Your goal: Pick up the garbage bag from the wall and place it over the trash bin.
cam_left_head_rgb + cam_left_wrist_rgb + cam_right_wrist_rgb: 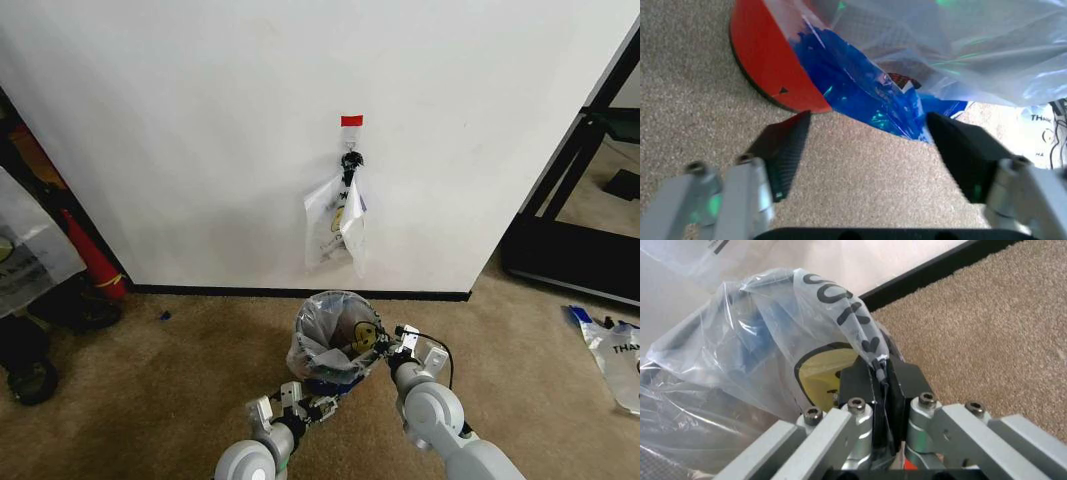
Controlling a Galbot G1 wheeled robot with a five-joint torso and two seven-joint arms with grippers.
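One garbage bag (pixel 335 335) drapes trash bin (pixel 770 65) on carpet (pixel 140 390); right pincer (pixel 881 385) pinches it.

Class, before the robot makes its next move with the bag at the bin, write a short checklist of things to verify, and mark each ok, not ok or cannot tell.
1. Right gripper pinching the garbage bag: ok, fingers closed on the plastic.
2. Left gripper free: ok, open, hovering low beside the trash bin.
3. Bag mouth open above the bin: ok in the head view.
4. Bag pulled down all round the rim: cannot tell; blue plastic hangs outside on the left gripper's side.
5. Bin upright on the carpet: ok.
6. Spare bags on the wall hook: ok.
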